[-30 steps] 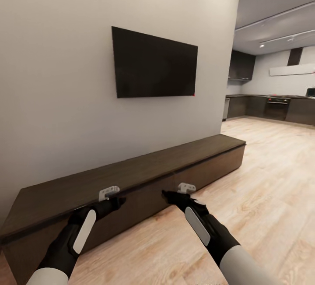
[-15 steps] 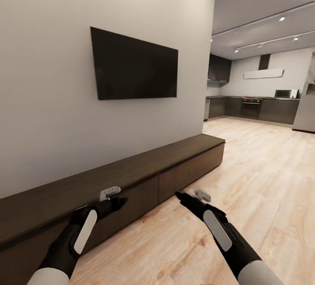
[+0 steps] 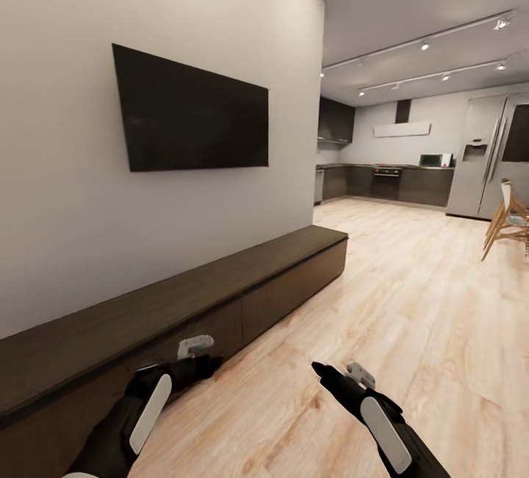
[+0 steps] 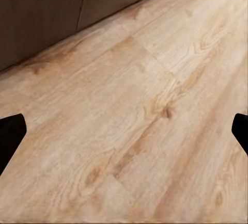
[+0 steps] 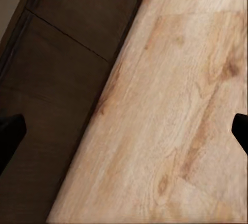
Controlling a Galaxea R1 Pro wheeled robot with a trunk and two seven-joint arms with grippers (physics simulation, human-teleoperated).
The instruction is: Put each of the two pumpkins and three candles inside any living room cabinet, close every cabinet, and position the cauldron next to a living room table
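While my head camera faces the wall, the dark cabinet (image 3: 220,302) runs along it at left, drawers shut | left gripper (image 3: 192,352) empty, fingers spread over bare wood floor (image 3: 411,294) beside the cabinet front | right gripper (image 3: 339,373) empty too, fingers apart | dining chair (image 3: 507,221) far right.

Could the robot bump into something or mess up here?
Maybe. The left gripper hangs close to the long low dark brown wooden cabinet, so a turn could scrape its flat front. The pale wooden chair stands out on the light wood floor, and could be clipped when driving that way. Both grippers, the right gripper too, look open and empty, so nothing has been picked up yet.
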